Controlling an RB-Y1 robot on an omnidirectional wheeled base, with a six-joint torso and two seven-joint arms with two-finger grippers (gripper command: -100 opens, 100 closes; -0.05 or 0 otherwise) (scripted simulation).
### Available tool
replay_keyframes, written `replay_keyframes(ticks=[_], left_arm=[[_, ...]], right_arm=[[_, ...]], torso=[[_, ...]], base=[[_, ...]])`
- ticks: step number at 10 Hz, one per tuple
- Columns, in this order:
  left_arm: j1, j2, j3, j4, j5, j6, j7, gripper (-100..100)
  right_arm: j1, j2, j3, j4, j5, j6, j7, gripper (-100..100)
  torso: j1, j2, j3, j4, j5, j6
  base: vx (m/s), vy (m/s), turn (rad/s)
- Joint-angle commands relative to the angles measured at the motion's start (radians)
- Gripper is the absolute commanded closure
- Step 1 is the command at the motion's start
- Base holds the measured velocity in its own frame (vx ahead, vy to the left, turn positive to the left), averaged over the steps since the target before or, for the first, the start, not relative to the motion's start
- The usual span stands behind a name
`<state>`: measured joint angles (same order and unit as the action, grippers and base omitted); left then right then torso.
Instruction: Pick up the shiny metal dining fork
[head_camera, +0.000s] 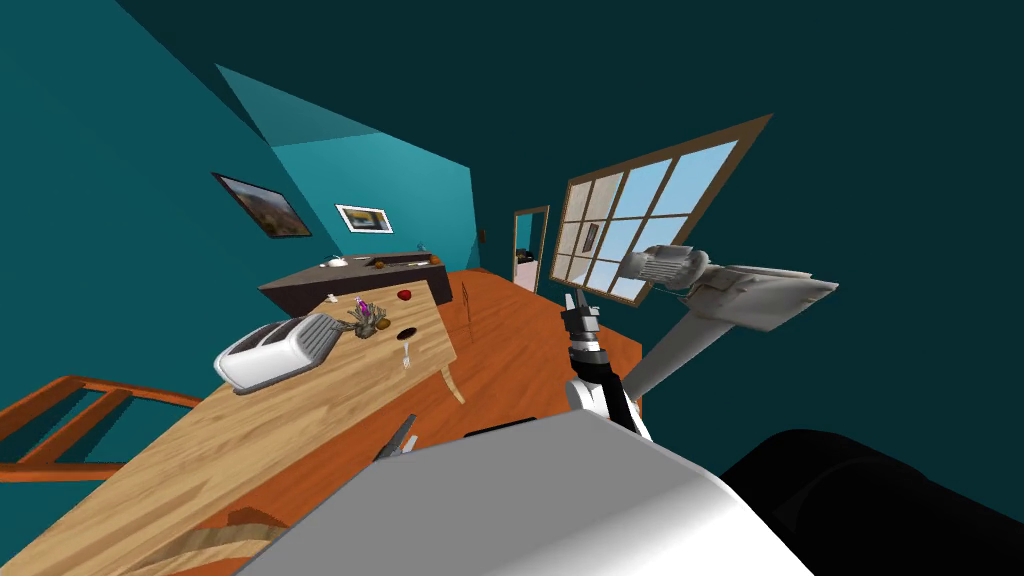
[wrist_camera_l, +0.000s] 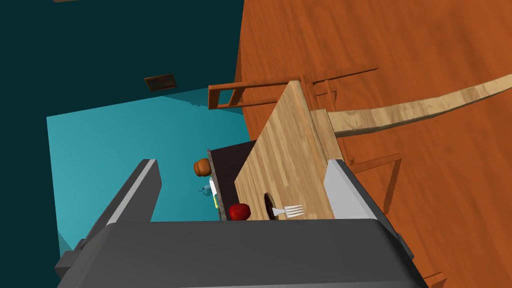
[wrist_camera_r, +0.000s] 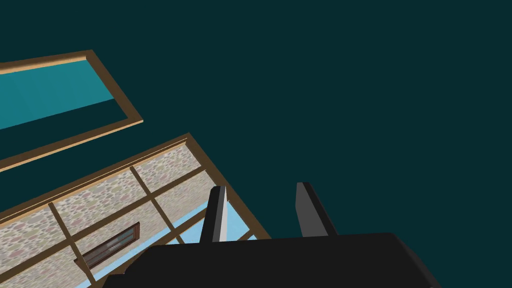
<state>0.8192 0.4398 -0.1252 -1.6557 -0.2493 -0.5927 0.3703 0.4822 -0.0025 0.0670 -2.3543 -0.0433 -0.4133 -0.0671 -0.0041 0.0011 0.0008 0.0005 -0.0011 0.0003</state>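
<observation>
A: Status on the fork?

B: Reach phase, nothing grasped. Head view, left to right: white toaster mid-left on the wooden table, a small plant beside it, then a dark round disc. The fork lies flat just below the disc, near the table's right edge.

A: Which arm?

B: Left, I'd say. Its wrist view has the fork low centre, right above the gripper body. The left gripper is spread wide and empty. The fork sits between the two finger lines, nearer the right-hand finger in frame. Tines point frame-right, and the handle end meets the disc; touching or overlapping, can't tell. A red round item is just left of the disc.

A: Right arm?

B: The right gripper is centre-right in the head view, raised, well apart from the table. Fingers are parted, with a narrower gap than the left and nothing between them.

A: Next move?

B: My read: bring the left hand in and down onto the fork, square the fingers across the handle, then close. It's a thin, flat piece, so the fingertips need to get almost to the tabletop. Watch the disc and the red item, both close to the handle end. Gripping nearer the tines looks safer.
</observation>
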Motion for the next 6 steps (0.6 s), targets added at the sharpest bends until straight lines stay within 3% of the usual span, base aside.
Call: replay_keyframes(ticks=[1, 2, 3, 4, 5, 6], left_arm=[[0.001, 0.038, -0.001, 0.037, -0.003, 0.011, 0.033, -100], [0.018, 0.072, -0.011, 0.069, -0.016, 0.004, 0.058, -100], [0.018, 0.072, -0.011, 0.089, -0.016, 0.004, 0.058, -100], [0.033, 0.107, -0.021, 0.116, -0.029, -0.003, 0.083, -100], [0.033, 0.107, -0.021, 0.142, -0.029, -0.003, 0.083, -100], [0.047, 0.143, -0.031, 0.167, -0.041, -0.010, 0.106, -100]], right_arm=[[0.000, 0.000, 0.000, 0.000, 0.000, 0.000, 0.000, 0], [0.000, 0.000, 0.000, 0.000, 0.000, 0.000, 0.000, 0], [0.000, 0.000, 0.000, 0.000, 0.000, 0.000, 0.000, 0], [0.000, 0.000, 0.000, 0.000, 0.000, 0.000, 0.000, 0], [0.000, 0.000, 0.000, 0.000, 0.000, 0.000, 0.000, 0], [0.000, 0.000, 0.000, 0.000, 0.000, 0.000, 0.000, 0]], torso=[[0.000, 0.000, 0.000, 0.000, 0.000, 0.000], [0.001, -0.001, 0.000, 0.000, 0.000, -0.001], [0.002, -0.001, -0.001, 0.000, 0.000, 0.000], [0.003, -0.001, -0.001, 0.000, 0.001, -0.001], [0.004, -0.002, -0.001, 0.000, 0.001, 0.000], [0.004, -0.002, -0.001, -0.001, 0.001, -0.001]], base=[[0.008, -0.062, -0.063], [0.014, -0.048, -0.134], [0.016, -0.027, -0.080], [0.040, -0.031, -0.148], [0.035, -0.025, -0.090], [0.042, -0.034, -0.178]])
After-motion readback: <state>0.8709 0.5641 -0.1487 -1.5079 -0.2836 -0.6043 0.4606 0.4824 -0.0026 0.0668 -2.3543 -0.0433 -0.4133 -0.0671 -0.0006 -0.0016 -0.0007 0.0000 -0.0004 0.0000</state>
